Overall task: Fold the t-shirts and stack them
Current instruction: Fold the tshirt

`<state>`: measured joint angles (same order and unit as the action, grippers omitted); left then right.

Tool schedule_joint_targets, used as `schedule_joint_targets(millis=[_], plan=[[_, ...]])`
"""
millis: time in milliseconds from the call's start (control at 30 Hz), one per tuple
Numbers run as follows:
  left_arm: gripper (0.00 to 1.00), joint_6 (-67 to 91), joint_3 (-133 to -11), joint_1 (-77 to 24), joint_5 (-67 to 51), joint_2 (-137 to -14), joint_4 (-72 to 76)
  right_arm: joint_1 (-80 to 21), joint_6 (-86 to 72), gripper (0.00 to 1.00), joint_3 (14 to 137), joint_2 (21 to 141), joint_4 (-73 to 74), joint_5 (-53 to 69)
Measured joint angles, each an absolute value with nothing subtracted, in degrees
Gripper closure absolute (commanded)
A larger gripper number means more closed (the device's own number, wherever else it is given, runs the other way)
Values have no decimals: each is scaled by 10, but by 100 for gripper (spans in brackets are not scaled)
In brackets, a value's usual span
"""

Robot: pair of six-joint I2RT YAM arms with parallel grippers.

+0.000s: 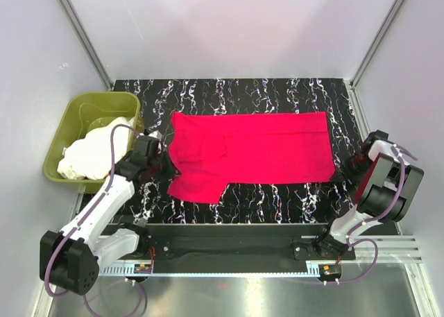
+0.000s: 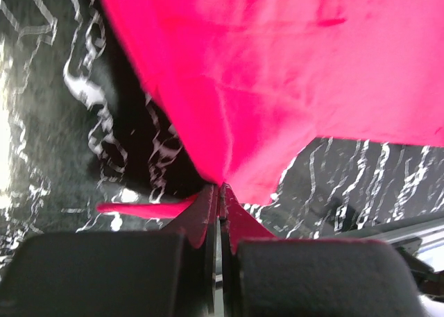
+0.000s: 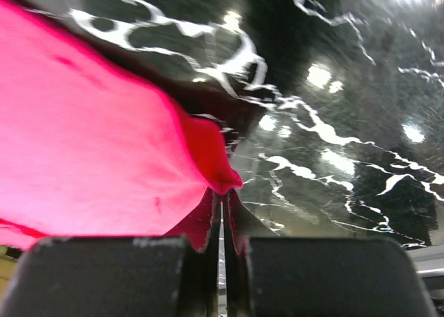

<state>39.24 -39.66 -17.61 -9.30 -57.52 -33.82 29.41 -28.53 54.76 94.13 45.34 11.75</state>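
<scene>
The crimson-red t-shirt (image 1: 253, 150) lies spread across the black marbled table (image 1: 277, 199), folded into a long band with one sleeve hanging toward the front left. My left gripper (image 1: 168, 166) is shut on the shirt's left edge (image 2: 229, 123) and pinches the cloth at its fingertips. My right gripper (image 1: 341, 170) is shut on the shirt's front right corner (image 3: 215, 166). White to cream t-shirts (image 1: 94, 152) lie bundled in the olive-green tub (image 1: 80, 109) at the far left.
The tub stands at the table's left edge, close to my left arm. Grey walls and metal frame posts close in the back and both sides. A black rail (image 1: 229, 244) runs along the front edge by the arm bases.
</scene>
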Motion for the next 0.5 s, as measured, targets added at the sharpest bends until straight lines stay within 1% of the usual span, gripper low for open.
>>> schedule_joint_targets(millis=[233, 500], plan=[[100, 390, -493, -174, -92, -661, -345, 291, -282, 100, 605, 954, 465, 144], [100, 379, -589, -152, -90, -757, -340, 263, -280, 100, 677, 1025, 478, 162]])
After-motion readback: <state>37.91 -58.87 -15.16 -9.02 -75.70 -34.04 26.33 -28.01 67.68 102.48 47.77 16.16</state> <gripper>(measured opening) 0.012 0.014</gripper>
